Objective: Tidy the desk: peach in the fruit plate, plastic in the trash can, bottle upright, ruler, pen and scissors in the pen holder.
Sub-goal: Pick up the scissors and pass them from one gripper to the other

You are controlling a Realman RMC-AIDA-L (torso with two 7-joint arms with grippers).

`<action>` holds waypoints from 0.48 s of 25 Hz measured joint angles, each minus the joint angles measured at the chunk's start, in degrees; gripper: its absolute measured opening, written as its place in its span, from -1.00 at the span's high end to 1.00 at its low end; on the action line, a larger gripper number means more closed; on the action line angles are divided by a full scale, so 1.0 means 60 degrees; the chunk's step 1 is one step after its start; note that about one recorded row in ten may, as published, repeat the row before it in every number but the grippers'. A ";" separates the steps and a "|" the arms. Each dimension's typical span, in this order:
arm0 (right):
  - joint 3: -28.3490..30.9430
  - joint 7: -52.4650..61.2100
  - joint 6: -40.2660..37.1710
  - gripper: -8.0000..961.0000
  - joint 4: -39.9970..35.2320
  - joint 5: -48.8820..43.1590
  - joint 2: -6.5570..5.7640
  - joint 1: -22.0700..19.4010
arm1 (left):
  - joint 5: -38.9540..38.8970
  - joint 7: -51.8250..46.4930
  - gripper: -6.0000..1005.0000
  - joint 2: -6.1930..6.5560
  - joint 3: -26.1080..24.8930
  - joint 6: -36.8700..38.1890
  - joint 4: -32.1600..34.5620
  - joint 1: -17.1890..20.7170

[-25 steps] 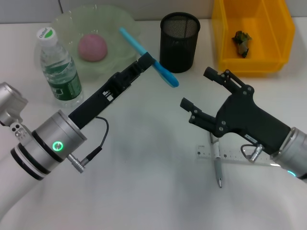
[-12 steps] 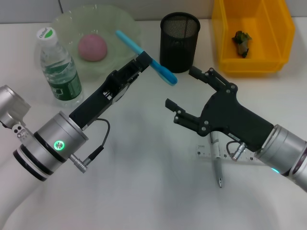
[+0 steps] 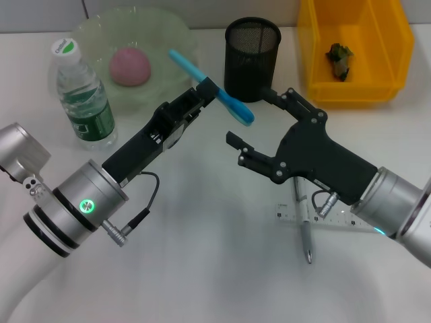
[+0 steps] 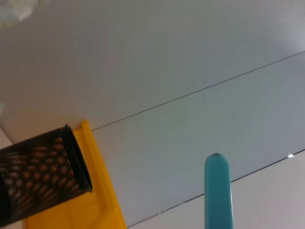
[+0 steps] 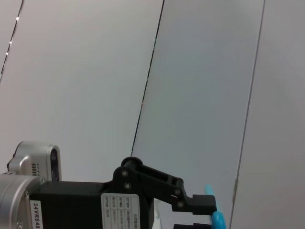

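Observation:
My left gripper (image 3: 207, 88) is shut on the scissors (image 3: 232, 105), a cyan bar held slanted in the air in front of the pen holder (image 3: 252, 57). The right gripper (image 3: 249, 116) is open, with its fingers on either side of the scissors' lower end. Whether they touch it I cannot tell. The peach (image 3: 130, 66) lies in the fruit plate (image 3: 87, 30). The bottle (image 3: 82, 94) stands upright beside the plate. The ruler (image 3: 288, 217) and the pen (image 3: 305, 234) lie crossed on the desk (image 3: 202, 256) under the right arm. The scissors' end (image 4: 218, 191) also shows in the left wrist view.
The yellow trash can (image 3: 397, 40) stands at the back right with a dark crumpled scrap (image 3: 339, 59) inside. In the left wrist view the pen holder (image 4: 43, 176) and the trash can (image 4: 102, 191) sit close together. The right wrist view shows the left arm's gripper body (image 5: 143, 200).
The right gripper has moved left towards the scissors, and its open fingers now flank their lower end. The left gripper with the scissors stayed almost in place.

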 joint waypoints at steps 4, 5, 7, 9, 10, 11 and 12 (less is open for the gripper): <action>0.0003 -0.0382 0.0152 -0.72 0.0149 -0.0004 0.0000 0.0091 | 0.0242 -0.0107 0.43 0.0000 -0.0264 -0.0104 0.0004 0.0086; 0.0004 -0.0471 0.0162 -0.72 0.0169 -0.0005 0.0000 0.0101 | 0.0249 -0.0134 0.43 0.0000 -0.0300 -0.0132 0.0004 0.0107; 0.0013 -0.0569 0.0172 -0.72 0.0198 -0.0009 0.0000 0.0121 | 0.0253 -0.0163 0.43 0.0000 -0.0339 -0.0154 -0.0027 0.0141; 0.0044 -0.0574 0.0183 -0.72 0.0200 -0.0010 0.0000 0.0134 | 0.0254 -0.0174 0.43 0.0000 -0.0356 -0.0161 -0.0079 0.0153; 0.0070 -0.0577 0.0203 -0.72 0.0202 -0.0011 0.0000 0.0148 | 0.0255 -0.0177 0.43 0.0000 -0.0363 -0.0162 -0.0116 0.0154; 0.0093 -0.0578 0.0221 -0.72 0.0203 -0.0012 0.0000 0.0166 | 0.0255 -0.0177 0.43 0.0000 -0.0363 -0.0162 -0.0116 0.0154; 0.0107 -0.0579 0.0259 -0.72 0.0199 -0.0015 0.0000 0.0197 | 0.0257 -0.0180 0.43 0.0000 -0.0366 -0.0162 -0.0148 0.0155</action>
